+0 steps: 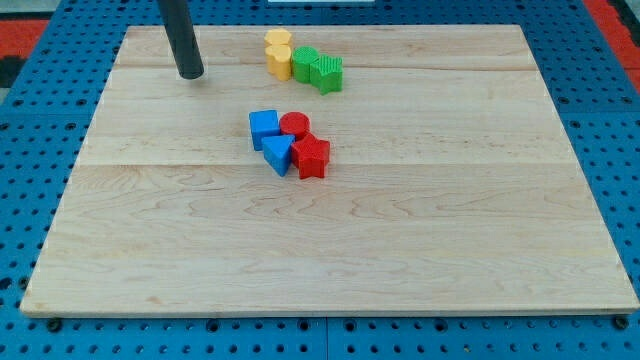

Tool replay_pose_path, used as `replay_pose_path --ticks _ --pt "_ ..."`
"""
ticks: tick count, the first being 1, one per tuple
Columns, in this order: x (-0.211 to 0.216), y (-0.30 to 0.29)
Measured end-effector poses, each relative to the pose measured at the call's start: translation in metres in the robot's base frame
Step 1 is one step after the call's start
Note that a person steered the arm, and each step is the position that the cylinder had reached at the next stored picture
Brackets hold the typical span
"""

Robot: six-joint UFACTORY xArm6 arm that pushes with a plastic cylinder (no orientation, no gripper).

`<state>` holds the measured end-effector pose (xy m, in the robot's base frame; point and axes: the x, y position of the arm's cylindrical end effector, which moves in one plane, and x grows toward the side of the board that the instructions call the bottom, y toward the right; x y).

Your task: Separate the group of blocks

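Observation:
My tip (190, 74) rests on the wooden board (330, 250) near the view's top left, well left of all blocks. A cluster sits near the board's middle: a blue cube (263, 127), a red cylinder (294, 124), a blue triangular block (278, 154) and a red star-like block (312, 157), all touching. A second cluster sits at the view's top: two yellow blocks (278, 52) one behind the other, a green block (305, 63) and a second green block (326, 73), touching one another.
The board lies on a blue pegboard table (40, 150) with red areas at the view's top corners. The dark rod rises out of the view's top edge.

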<state>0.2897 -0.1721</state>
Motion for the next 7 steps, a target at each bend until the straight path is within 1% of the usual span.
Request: replay_pose_path --ticks 1,2,3,5,7 --pt "0.0 0.0" --pt "0.012 0.007" --pt "0.013 0.04" --pt "0.018 0.033" --pt "0.018 0.041"
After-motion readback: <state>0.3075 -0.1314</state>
